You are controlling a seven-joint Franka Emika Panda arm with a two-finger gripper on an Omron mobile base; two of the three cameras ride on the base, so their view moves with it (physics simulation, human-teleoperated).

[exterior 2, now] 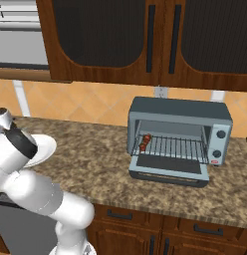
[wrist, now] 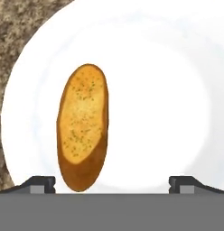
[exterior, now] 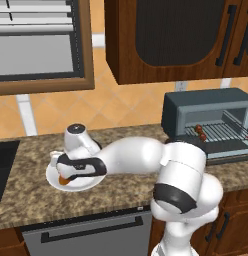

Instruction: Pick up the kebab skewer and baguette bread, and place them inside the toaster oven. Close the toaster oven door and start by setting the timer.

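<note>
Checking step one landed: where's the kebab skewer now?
Inside the open toaster oven, the kebab skewer lies at the left end of the wire rack, seen in both base views.

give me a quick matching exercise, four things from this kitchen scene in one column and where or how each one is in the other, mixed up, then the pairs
Things:
1. kebab skewer
2. baguette bread
3. toaster oven door
4. claw

Place or state:
A. lying on the white plate
B. folded down open at the front of the toaster oven
C. open, just above the plate
D. on the wire rack inside the oven, at its left end

Pairs: 1-D, 2-A, 3-B, 4-C
</note>
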